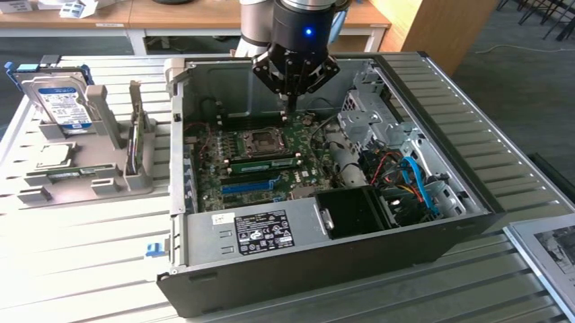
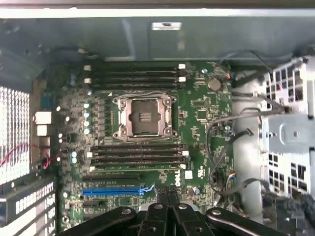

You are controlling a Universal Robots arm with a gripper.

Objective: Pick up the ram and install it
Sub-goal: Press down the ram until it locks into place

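Black gripper [image 2: 170, 206], fingers pressed together and empty, hovers above the motherboard [image 2: 197, 105] inside the open computer case [image 1: 449, 222]; a green ram [image 1: 269, 161] sits slotted beside the CPU socket [image 2: 144, 116].

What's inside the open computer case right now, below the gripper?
In the computer case: the green motherboard with its bare CPU socket, a RAM stick lying in a slot beside it, and the blue slot. The gripper covers part of the board.

Case [image 1: 422, 74] open-topped — motherboard [image 1: 260, 158] reachable; cables [image 1: 409, 178] (drive cage [image 1: 378, 111] too) crowd exterior view's right.
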